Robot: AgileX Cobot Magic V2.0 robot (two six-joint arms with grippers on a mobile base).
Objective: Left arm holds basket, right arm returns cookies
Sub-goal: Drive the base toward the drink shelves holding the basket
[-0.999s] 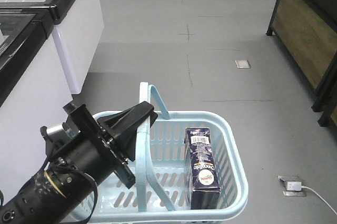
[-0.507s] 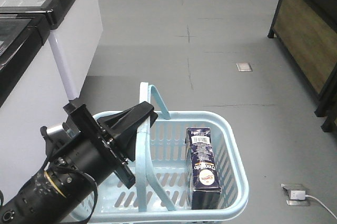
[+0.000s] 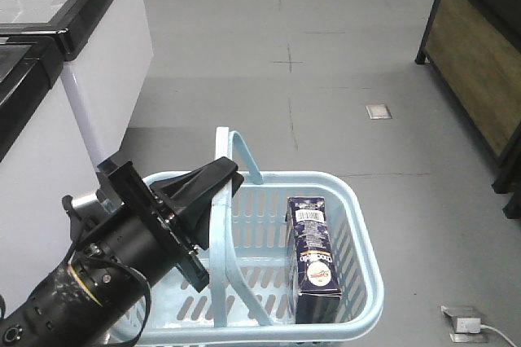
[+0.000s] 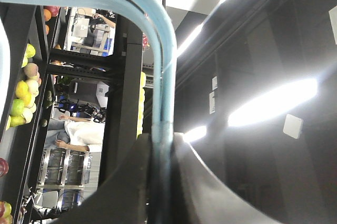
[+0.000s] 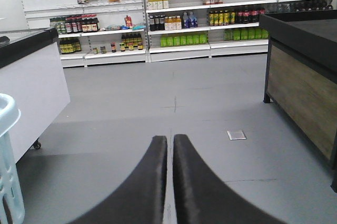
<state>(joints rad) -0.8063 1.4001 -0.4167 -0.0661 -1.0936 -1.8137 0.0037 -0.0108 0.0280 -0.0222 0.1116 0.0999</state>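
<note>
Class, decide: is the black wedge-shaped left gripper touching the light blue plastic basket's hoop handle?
Touching. Left wrist view shows the left gripper clamping the basket handle.

Light blue slotted basket (image 3: 293, 177), navy carton (image 3: 313, 257), black left pincer (image 3: 226, 176); grey floor (image 3: 326, 62)

front view looks down on basket (image 3: 293, 177); both wrist views glimpse it

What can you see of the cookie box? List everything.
The cookie box is a dark navy rectangular carton, cardboard by its look, with a white barcode patch at the top, white lettering down the face and a round white logo. It lies lengthwise inside the basket, near its right wall, and looks closed and undented. No gripper touches it.
</note>
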